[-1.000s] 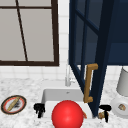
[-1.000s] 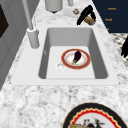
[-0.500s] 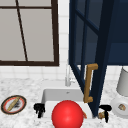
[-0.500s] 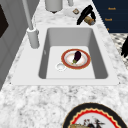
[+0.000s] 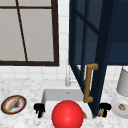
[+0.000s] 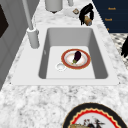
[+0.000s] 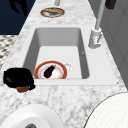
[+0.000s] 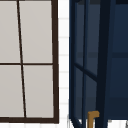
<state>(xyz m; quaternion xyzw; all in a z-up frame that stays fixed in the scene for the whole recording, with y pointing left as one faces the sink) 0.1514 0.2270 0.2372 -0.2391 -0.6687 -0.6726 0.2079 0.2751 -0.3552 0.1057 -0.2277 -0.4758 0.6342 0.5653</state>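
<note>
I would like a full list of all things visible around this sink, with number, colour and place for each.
Red sphere: one, red, front of the sink.
Red-rimmed plate: one, in the white sink basin, carrying a dark purple eggplant.
Dark-rimmed plate: one, counter left of sink.
White plate: one, counter right of sink.
Grey faucet: one, behind the basin.
Cabinet door: one, dark blue, open, wooden handle.
Window: one, dark frame.
Left hand: black, at the sink's left front.
Right hand: black, curled round a small brown object.
</note>
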